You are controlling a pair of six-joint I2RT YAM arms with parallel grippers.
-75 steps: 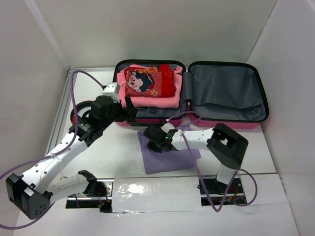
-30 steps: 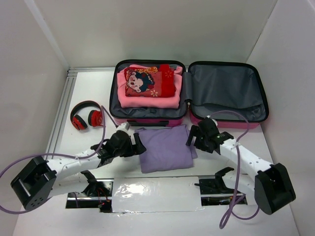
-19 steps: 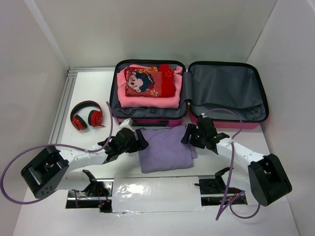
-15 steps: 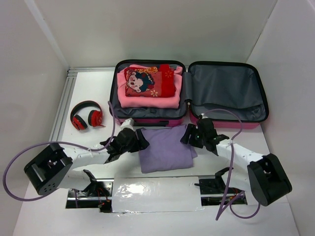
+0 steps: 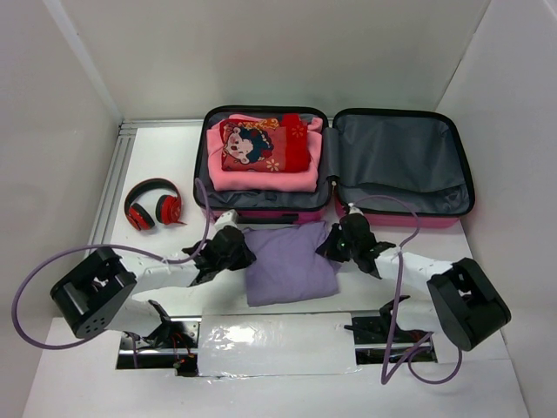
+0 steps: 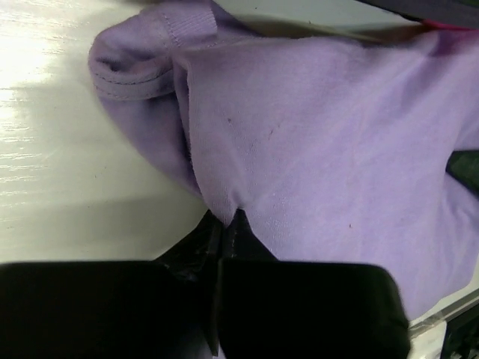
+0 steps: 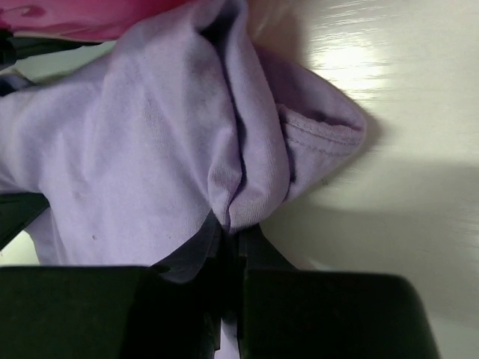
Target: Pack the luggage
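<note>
Luggage (image 5: 400,157) open at the far edge, pink clothes (image 5: 261,178) inside; left claw (image 5: 239,252) and right claw (image 5: 335,246) clamped on the purple shirt (image 5: 287,266) — headphones (image 5: 152,205) unpacked.

Red-and-black headphones (image 5: 152,205) lie flat on the white worktop (image 5: 165,157) at the far left, near a metal rail (image 5: 111,187). A folded purple garment (image 5: 289,264) lies mid-worktop, both side edges bunched upward. A pale strip (image 5: 274,344), possibly tape, runs along the near edge.
</note>
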